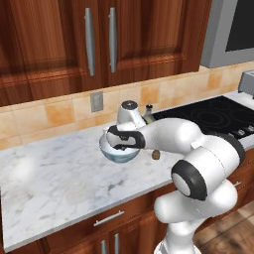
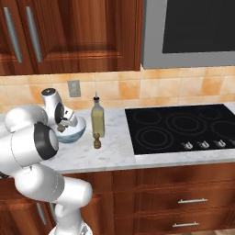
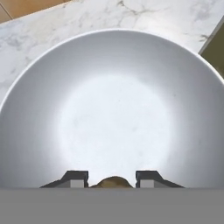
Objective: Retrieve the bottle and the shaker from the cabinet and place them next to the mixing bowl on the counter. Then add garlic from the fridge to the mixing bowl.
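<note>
Looking straight down the hand view, we see our two-finger gripper above the round glossy pale blue-white mixing bowl, whose inside spans nearly the whole frame. A small greyish-brown lump of garlic sits between the two dark fingertips at bottom centre; the jaws are narrowed around it and it touches or nearly touches both, so we read that as gripping the garlic.

In the left base view the white arm reaches from lower right toward frame centre, with the gripper down at the bowl. The bowl rests on the white marble counter with grey veins, a little left of centre. The small short brown cylinder shaker stands on the marble just right of the bowl, apart from it. The dark top of the square-sided clear glass bottle of yellow-olive liquid pokes up behind the arm.

The right base view gives it cleaner: bowl at left-centre with the gripper over it, bottle upright just right of the bowl, shaker just in front of the bottle, near the counter edge. A black glass cooktop takes the right half of that frame, with a grey outlet plate on the tan tile backsplash above the bowl.
</note>
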Controlling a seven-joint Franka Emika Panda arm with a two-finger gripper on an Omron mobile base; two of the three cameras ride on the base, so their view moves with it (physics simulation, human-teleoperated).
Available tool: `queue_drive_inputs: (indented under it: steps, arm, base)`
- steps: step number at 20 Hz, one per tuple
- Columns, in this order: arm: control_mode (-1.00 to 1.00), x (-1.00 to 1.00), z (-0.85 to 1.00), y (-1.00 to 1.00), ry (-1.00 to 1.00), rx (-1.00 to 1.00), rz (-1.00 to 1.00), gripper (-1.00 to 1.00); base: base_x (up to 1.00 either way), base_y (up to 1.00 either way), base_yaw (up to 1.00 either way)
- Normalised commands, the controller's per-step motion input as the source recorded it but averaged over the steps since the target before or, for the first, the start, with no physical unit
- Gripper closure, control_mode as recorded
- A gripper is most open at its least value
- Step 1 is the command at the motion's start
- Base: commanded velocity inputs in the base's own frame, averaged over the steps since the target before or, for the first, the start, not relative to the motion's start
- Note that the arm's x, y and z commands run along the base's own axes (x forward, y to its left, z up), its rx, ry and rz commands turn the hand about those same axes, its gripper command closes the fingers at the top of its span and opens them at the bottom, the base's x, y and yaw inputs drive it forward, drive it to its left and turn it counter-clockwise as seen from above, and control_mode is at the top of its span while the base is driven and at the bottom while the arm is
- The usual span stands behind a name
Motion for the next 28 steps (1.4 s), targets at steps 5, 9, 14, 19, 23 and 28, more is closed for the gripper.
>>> queue_drive_inputs:
  steps: [5,9,14,19,23,28]
  arm:
    - [-1.0,0.0,-0.05,0.0,0.0,0.0,0.0,1.0]
    - [-1.0,0.0,0.0,0.0,0.0,0.0,0.0,1.0]
    - [-1.0,0.0,0.0,0.0,0.0,0.0,0.0,1.0]
    - [-1.0,0.0,0.0,0.0,0.0,0.0,0.0,-1.0]
    - [-1.0,0.0,0.0,0.0,0.0,0.0,0.0,-1.0]
    - [-1.0,-0.04,0.33,0.0,-0.03,0.0,0.0,-1.0]
  base:
    - [0.0,0.0,0.0]
    - [0.0,0.0,0.0]
    - [0.0,0.0,0.0]
    - [0.0,0.0,0.0]
    - [0.0,0.0,0.0]
    - [0.0,0.0,0.0]
